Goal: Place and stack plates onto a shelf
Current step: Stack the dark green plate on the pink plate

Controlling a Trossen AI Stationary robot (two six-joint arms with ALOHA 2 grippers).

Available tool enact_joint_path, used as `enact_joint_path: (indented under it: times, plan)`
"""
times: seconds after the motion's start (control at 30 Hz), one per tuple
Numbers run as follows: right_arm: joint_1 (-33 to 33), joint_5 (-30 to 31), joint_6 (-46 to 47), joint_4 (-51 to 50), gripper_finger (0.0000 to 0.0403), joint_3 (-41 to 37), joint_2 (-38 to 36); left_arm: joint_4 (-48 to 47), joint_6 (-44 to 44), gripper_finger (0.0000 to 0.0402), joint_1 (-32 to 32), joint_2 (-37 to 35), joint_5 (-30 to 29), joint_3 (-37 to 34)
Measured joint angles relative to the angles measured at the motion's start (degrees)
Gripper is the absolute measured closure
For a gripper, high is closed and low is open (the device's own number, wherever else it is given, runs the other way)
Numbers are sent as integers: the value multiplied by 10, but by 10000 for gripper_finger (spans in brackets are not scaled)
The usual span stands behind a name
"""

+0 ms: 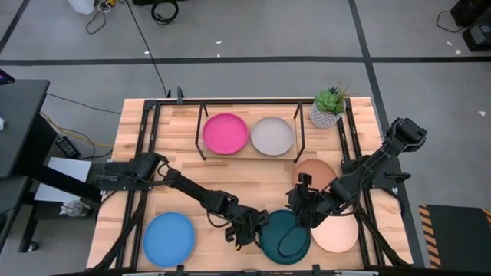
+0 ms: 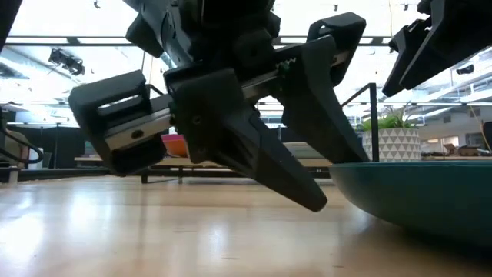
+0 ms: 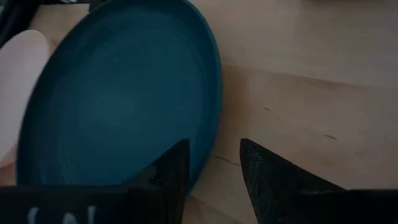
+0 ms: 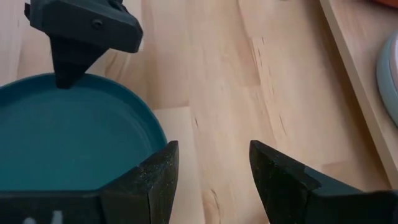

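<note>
The dark teal plate lies flat on the table near its front edge. My left gripper is open at the plate's left rim. In the left wrist view one finger stands over the plate's inside and the other over the bare wood outside. My right gripper is open at the plate's far right rim, higher up. The cream-peach plate lies right of the teal one, the terracotta plate behind it, and the blue plate at front left. The magenta plate and the light grey plate lie side by side on the shelf. My left gripper has the teal plate's left rim between its open fingers, which slant down from the table's left. One finger is inside the plate and one outside. I cannot tell whether either finger touches the plate.
A potted plant stands at the far right, beside the shelf. Black rails run along the table's left and right sides. Bare wood lies between the blue and teal plates and in front of the shelf.
</note>
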Motion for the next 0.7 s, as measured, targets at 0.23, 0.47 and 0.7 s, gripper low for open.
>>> enact_joint_path:
  times: [0.23,0.47,0.7]
  plan:
    - [0,5,12,0,200,0,0,-10,0,338,13,0,33,0]
    - [0,15,11,-6,200,3,-2,-77,-6,388,12,-20,31,0]
    - [12,97,-38,-19,200,45,-4,-194,-71,387,20,-102,25,1]
